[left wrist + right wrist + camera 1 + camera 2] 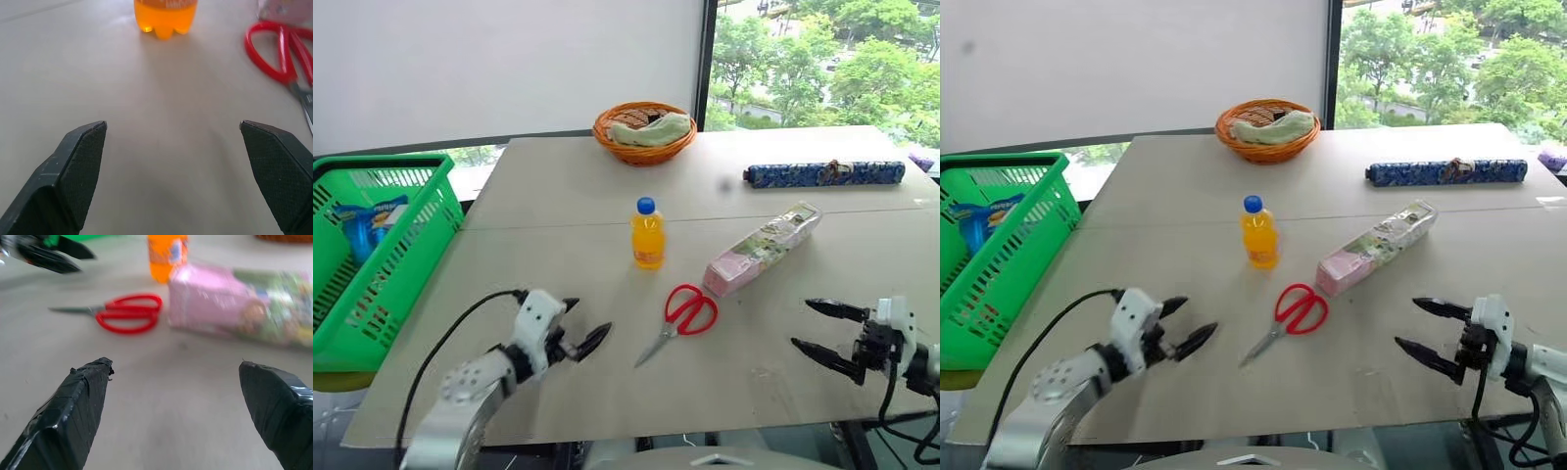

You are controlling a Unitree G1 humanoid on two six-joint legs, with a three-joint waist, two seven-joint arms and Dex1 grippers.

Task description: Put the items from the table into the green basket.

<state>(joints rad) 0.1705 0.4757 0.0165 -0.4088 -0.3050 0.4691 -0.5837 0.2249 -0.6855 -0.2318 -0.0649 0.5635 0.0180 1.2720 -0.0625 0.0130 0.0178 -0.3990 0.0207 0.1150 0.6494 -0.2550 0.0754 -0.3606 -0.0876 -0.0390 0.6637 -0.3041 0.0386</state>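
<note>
Left eye view | left gripper (588, 323) fingers apart | right gripper (818, 328) fingers apart

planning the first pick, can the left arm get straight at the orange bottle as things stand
Probably yes. The left end effector is open and empty, facing the orange bottle across bare table. The scissors lie off to the side, clear of that path.

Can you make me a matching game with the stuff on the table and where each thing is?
Things:
1. orange bottle
2. scissors
3. pink packet
4. wicker basket

Places:
A. far edge of the table, cloth inside
B. lying between the bottle and the right gripper
C. standing upright mid-table
D. lying flat, just in front of the packet's near end

Pairs: 1-C, 2-D, 3-B, 4-A
</note>
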